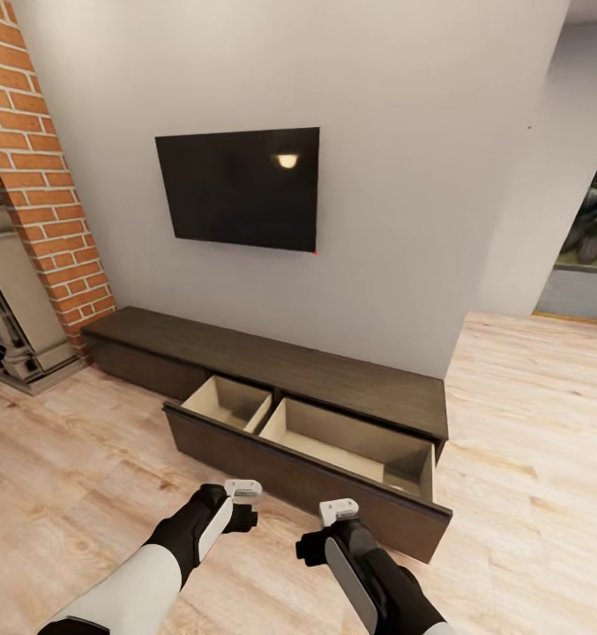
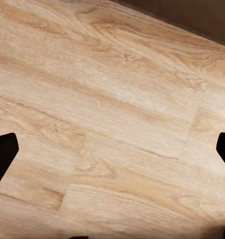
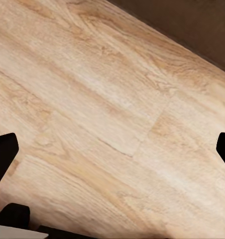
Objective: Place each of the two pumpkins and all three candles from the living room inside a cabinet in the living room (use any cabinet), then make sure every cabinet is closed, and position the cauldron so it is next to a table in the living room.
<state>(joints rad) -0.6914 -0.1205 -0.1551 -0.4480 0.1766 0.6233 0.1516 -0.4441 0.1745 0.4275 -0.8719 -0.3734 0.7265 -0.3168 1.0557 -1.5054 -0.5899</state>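
Cabinet [image 1: 272,366] drawer pulled out, both pincers [image 2: 112,149] [image 3: 112,149] spread wide, empty, over bare floor [image 1: 78,459] beside drawer front.

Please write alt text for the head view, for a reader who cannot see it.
A long dark brown cabinet stands against a grey wall with its wide drawer pulled open, showing two pale, empty-looking compartments. Above it hangs a black TV; both arms reach over the wood floor, left gripper and right gripper holding nothing.
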